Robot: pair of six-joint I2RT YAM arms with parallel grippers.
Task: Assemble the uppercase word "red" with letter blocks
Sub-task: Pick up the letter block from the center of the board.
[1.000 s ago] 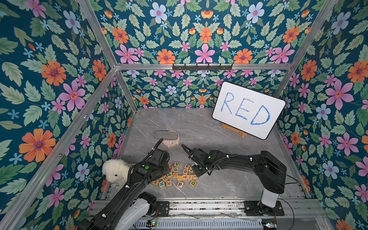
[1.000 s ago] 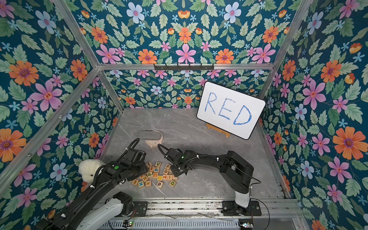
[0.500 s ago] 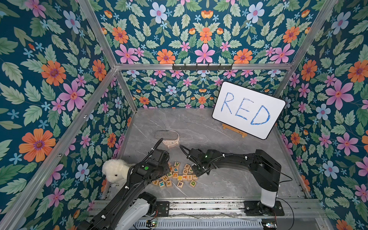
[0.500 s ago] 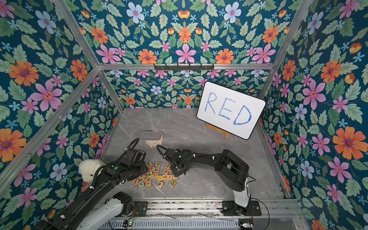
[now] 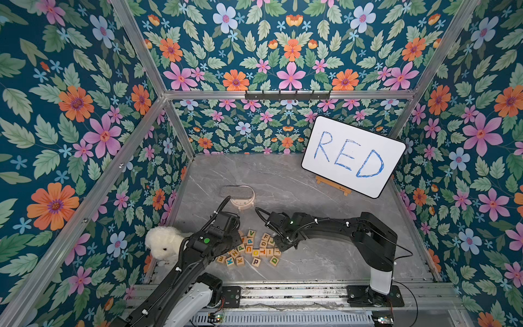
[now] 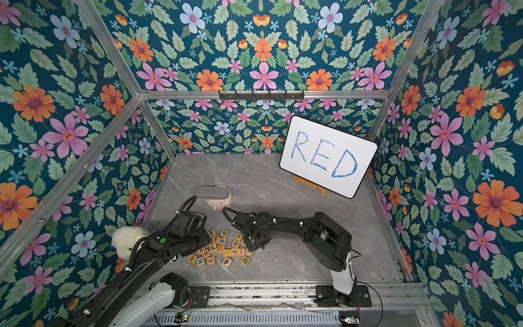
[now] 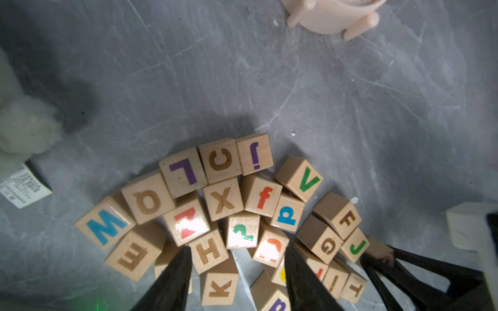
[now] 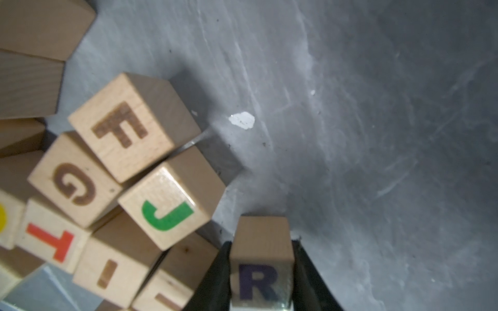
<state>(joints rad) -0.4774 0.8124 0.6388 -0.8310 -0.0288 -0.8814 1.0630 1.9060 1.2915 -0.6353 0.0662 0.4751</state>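
The letter blocks (image 5: 249, 250) lie in a loose pile on the grey floor near the front, seen in both top views (image 6: 223, 250). My right gripper (image 8: 260, 265) is shut on a block with a dark-purple R (image 8: 258, 282) at the pile's right edge, beside a green J block (image 8: 168, 204). A green D block (image 5: 274, 260) sits at the pile's front right. An E block (image 5: 221, 258) lies at its front left. My left gripper (image 7: 237, 258) hangs open over the pile's left part, with the H block (image 7: 210, 251) and K block (image 7: 219, 288) between its fingers, untouched.
A white board (image 5: 353, 157) with blue handwritten RED leans at the back right. A white plush toy (image 5: 162, 243) lies left of the pile against the wall. A small pink footed object (image 5: 242, 198) stands behind the pile. Both arms reach in from the front rail.
My right gripper has closed onto the R block at the pile's right edge, and its arm has shifted slightly. The left arm has hardly moved.
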